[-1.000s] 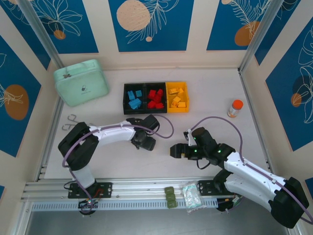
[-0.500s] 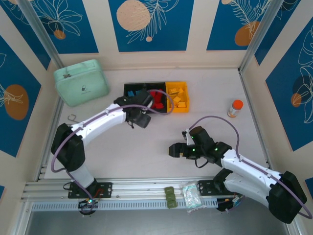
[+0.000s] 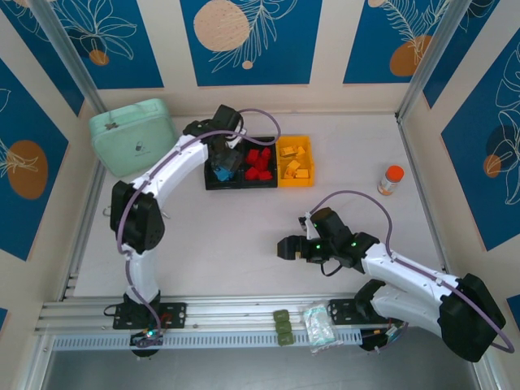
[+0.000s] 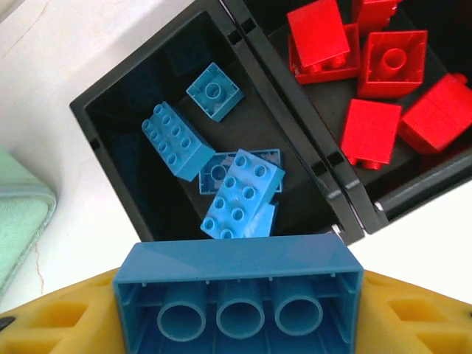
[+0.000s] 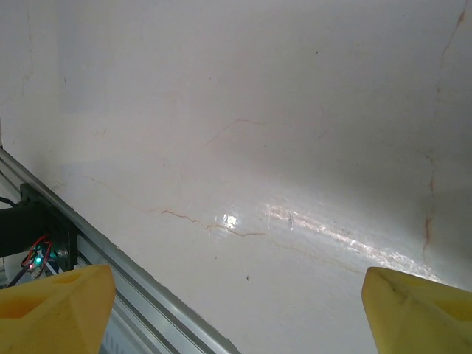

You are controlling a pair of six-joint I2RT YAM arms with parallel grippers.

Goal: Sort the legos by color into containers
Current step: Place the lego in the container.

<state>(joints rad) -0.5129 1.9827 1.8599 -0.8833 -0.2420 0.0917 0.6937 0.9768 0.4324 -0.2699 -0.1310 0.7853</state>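
Blue plastic sits in the grip of the left end effector point(image 4: 236, 324). Its yellow fingers point(image 4: 51, 324) pinch a blue brick point(image 4: 237, 284) between them, with the hollow underside facing the wrist camera. Below and just ahead of the left end effector lies the left black bin point(image 4: 103, 140), which holds several loose blue bricks point(image 4: 242, 193). To the right of this end effector, the middle black bin point(image 4: 402, 200) touches the first and holds red bricks point(image 4: 391, 63). Farther right in the row, the yellow bin point(image 3: 295, 184) contains yellow bricks point(image 3: 296, 166). The right end effector point(image 5: 236, 310) is well apart from the bins. Its fingers are spread wide and grip nothing, with bare worktop point(image 5: 258, 147) beneath it.
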